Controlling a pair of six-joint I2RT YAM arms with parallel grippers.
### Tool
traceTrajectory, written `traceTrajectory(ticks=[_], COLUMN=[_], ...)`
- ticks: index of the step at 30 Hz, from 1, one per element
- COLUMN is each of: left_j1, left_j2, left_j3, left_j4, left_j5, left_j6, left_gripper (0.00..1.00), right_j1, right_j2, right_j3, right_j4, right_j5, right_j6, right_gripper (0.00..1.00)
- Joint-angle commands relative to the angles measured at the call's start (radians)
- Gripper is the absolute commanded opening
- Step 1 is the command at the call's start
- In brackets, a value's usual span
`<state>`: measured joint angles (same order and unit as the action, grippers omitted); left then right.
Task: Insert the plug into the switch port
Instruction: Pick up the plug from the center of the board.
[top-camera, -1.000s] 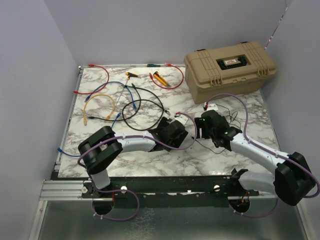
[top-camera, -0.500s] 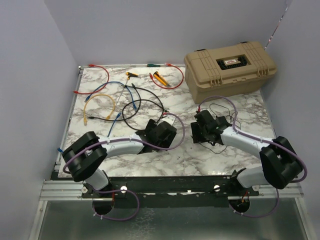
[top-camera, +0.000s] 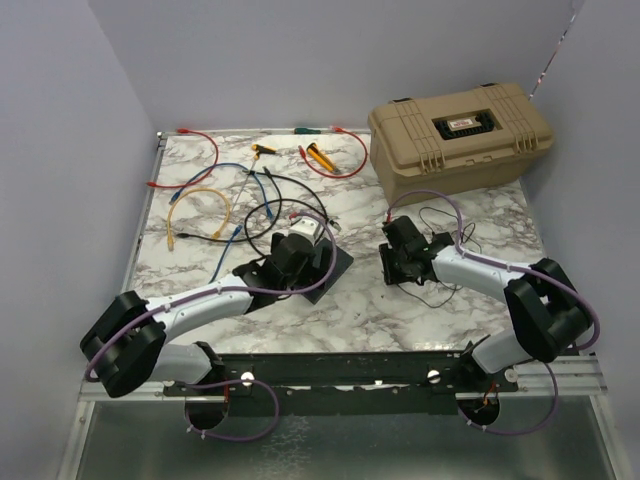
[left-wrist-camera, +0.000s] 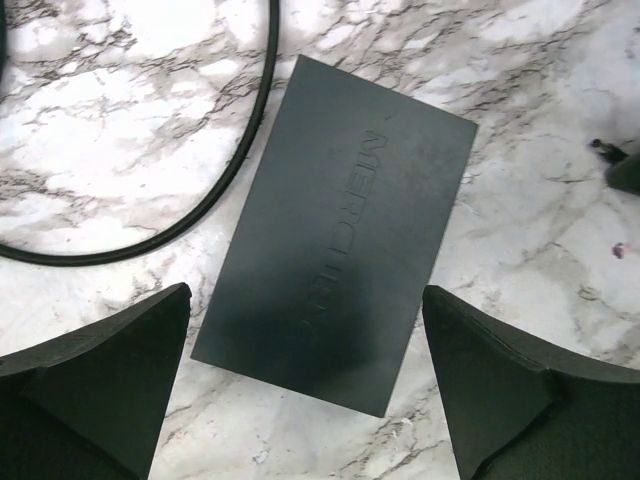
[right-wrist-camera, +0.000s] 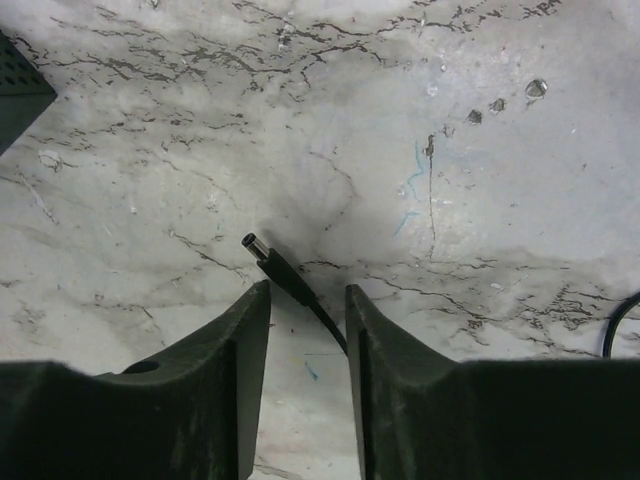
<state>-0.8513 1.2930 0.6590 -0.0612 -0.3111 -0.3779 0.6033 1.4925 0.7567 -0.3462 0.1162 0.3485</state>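
A marble-patterned table (top-camera: 400, 310) seen from above, with 2 robot arms reaching in from the near edge.

The switch (left-wrist-camera: 335, 235), a flat dark-grey rectangle with raised lettering on its top, lies flat on the marble near the middle of the table, turned at a slant. The left gripper (left-wrist-camera: 305, 300) hangs directly above it, claw spread as wide as it goes. 1 dark finger shows at each lower corner of the left wrist view, both clear of the box. A black cable (left-wrist-camera: 245, 165) curves across the marble just beside the switch's left long edge.

To the right of the switch and apart from it, the right gripper (right-wrist-camera: 306, 290) sits low over the table. The plug (right-wrist-camera: 262, 254), a small black barrel connector, lies on the marble just ahead of its fingertips, metal tip pointing away and to the left. The plug's thin black cord (right-wrist-camera: 322, 315) runs back into the narrow gap between the 2 fingers. The claw is drawn in but not pressed together. Marble shows on both sides of the cord, so nothing is pinched. The plug is not in the switch.

At the far right corner stands a big tan case (top-camera: 460, 135), lid closed. At the far left lie loose cables, among them a red cable (top-camera: 205, 145) and a coiled yellow cable (top-camera: 200, 212).
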Motion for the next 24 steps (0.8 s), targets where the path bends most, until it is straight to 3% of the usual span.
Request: traceTrajectory(ticks=[1, 4, 8, 15, 24], left_j1=[0.001, 0.001, 0.001, 0.001, 0.002], left_j2=[-0.055, -0.077, -0.075, -0.047, 0.074], left_j3=[-0.022, -0.045, -0.072, -0.106, -0.098], left_j4=[0.071, 0.126, 0.225, 0.388, 0.568], left_j5=[0.092, 0.132, 0.225, 0.305, 0.352], left_j6=[-0.031, -0.041, -0.078, -0.179, -0.31], left_gripper=[0.99, 0.99, 0.99, 0.95, 0.79], right_j1=[0.009, 0.009, 0.008, 0.009, 0.008], right_j2=[0.029, 0.01, -0.016, -0.093, -0.247], right_j3=[0.0, -0.012, -0.025, -0.057, -0.147], right_j4=[-0.036, -0.016, 0.017, 0.087, 0.255], right_j5=[-0.057, -0.096, -0.161, -0.221, -0.386], right_j6=[0.01, -0.003, -0.027, -0.058, -0.112], right_gripper=[0.28, 0.13, 0.01, 0.01, 0.01])
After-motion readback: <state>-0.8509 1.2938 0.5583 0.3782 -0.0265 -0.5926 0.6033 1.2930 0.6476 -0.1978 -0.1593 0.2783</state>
